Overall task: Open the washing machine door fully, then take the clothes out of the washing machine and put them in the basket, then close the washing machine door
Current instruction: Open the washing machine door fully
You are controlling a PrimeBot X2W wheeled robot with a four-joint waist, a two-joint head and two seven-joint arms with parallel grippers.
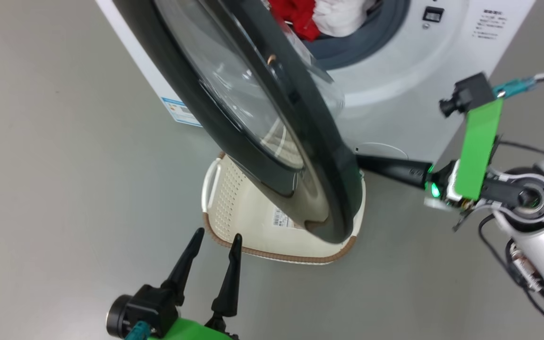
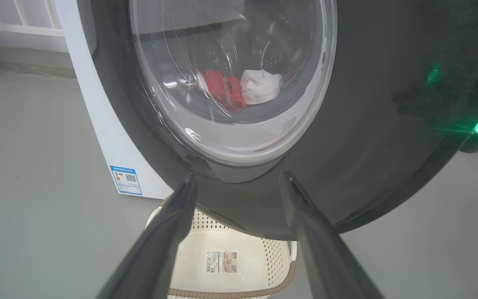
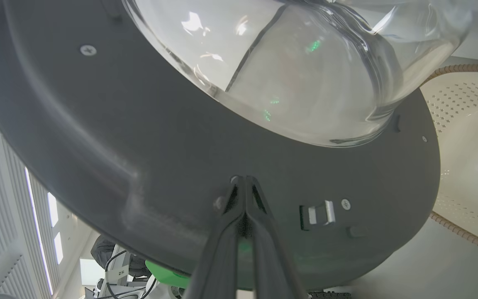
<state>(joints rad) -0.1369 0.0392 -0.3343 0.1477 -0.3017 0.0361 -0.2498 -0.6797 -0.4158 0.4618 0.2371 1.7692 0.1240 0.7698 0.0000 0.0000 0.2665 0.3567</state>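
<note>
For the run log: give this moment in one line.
door part-open | right gripper shut, tips at inner rim | left gripper open | clothes in washing machine | basket empty

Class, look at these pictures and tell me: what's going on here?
The robot's right claw, shut, has its tips against the inner face of the large round black-rimmed glass door of the white front-loading washing machine; the door stands partly open. The left claw hovers open beside the cream perforated plastic basket on the floor under the door. The red and white fabric clothes lie in the drum.
</note>
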